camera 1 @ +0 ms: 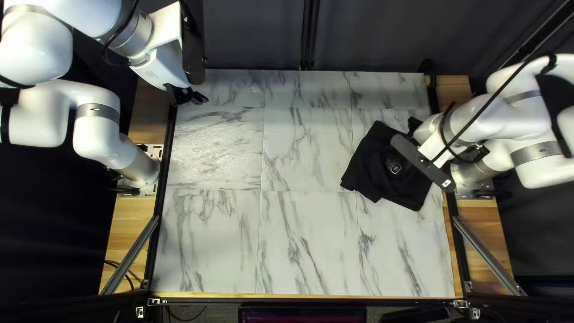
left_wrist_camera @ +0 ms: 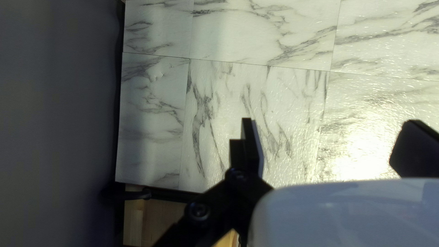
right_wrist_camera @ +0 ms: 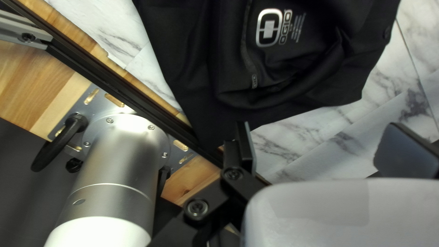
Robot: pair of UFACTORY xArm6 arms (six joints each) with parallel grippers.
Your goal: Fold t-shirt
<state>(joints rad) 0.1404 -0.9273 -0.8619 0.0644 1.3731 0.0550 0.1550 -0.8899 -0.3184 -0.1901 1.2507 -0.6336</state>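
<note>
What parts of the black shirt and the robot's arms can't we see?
- Part of the shirt: top left view, hidden under the right arm.
- One end of the shirt: right wrist view, cut off by the top edge.
- Tiny print: right wrist view, too small.
- Left arm: top left view, partly cut off by the top edge.

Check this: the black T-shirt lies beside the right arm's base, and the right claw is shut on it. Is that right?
No: the right claw is open, its fingers apart, as the right wrist view shows. The black T-shirt does lie beside the right arm's base.
</note>
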